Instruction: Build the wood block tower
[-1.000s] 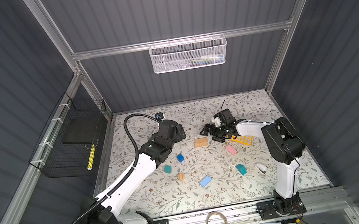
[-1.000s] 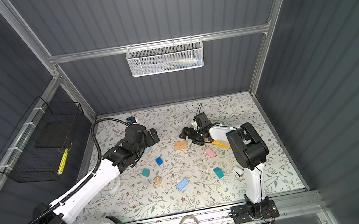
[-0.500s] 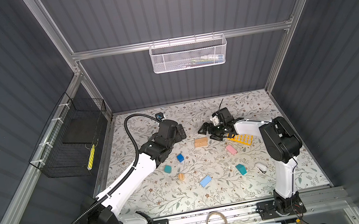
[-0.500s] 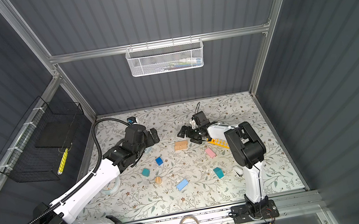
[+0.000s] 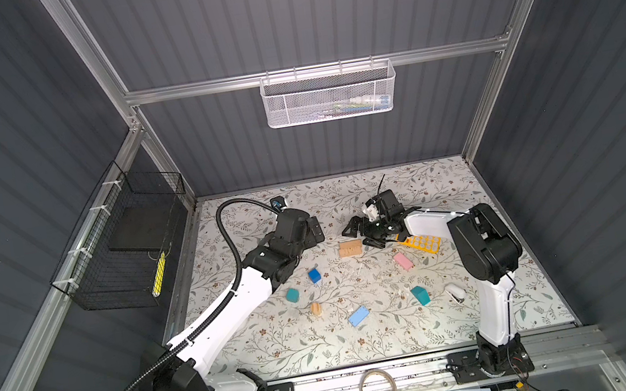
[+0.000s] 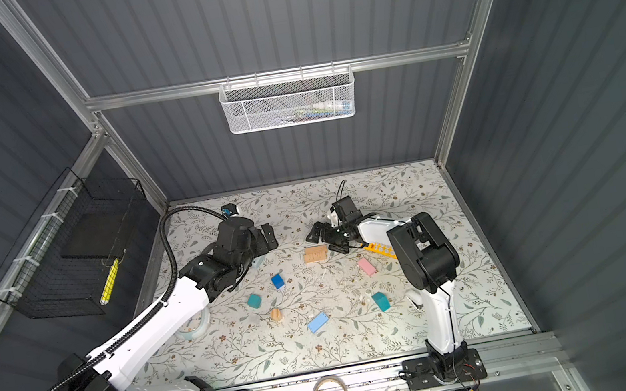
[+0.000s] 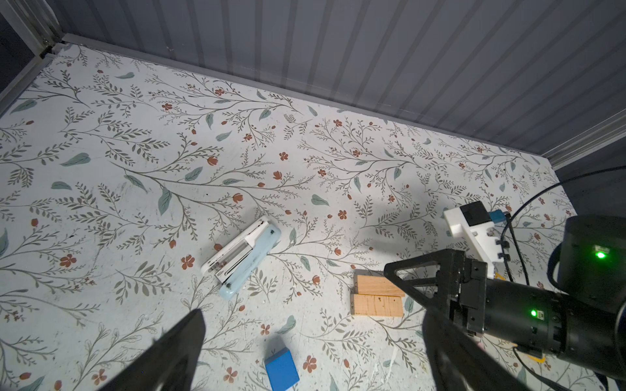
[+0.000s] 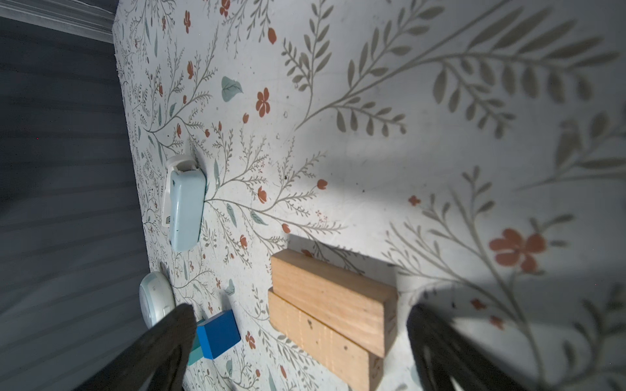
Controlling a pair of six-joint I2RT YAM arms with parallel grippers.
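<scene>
1. Floral-printed table [image 5: 440, 186] inside grey corrugated walls [image 5: 318, 15] is seen from above; no tower has been started on it
2. Two tan bars [image 5: 350, 248] are laid flat side by side, touching, near the table's middle; the dark blue block [image 5: 314, 275], teal block [image 5: 292, 294], light blue block [image 5: 359, 316], pink block [image 5: 403, 261] and teal roof piece [image 5: 420, 295] are spread apart nearer the front
3. Right gripper [image 5: 363, 235] is held low just beside the bars, jaws spread wide and empty; in the right wrist view the bars are framed between its fingers [image 8: 159, 348], and a yellow rack with holes is partly hidden behind that arm
4. Left gripper [image 5: 314, 230] is likewise spread and empty, farther from the bars, so the right arm is judged the nearer
5. Bars' long axis is seen running roughly from finger to finger, so a wrist turn may be needed for the jaws to be closed across the short side
</scene>
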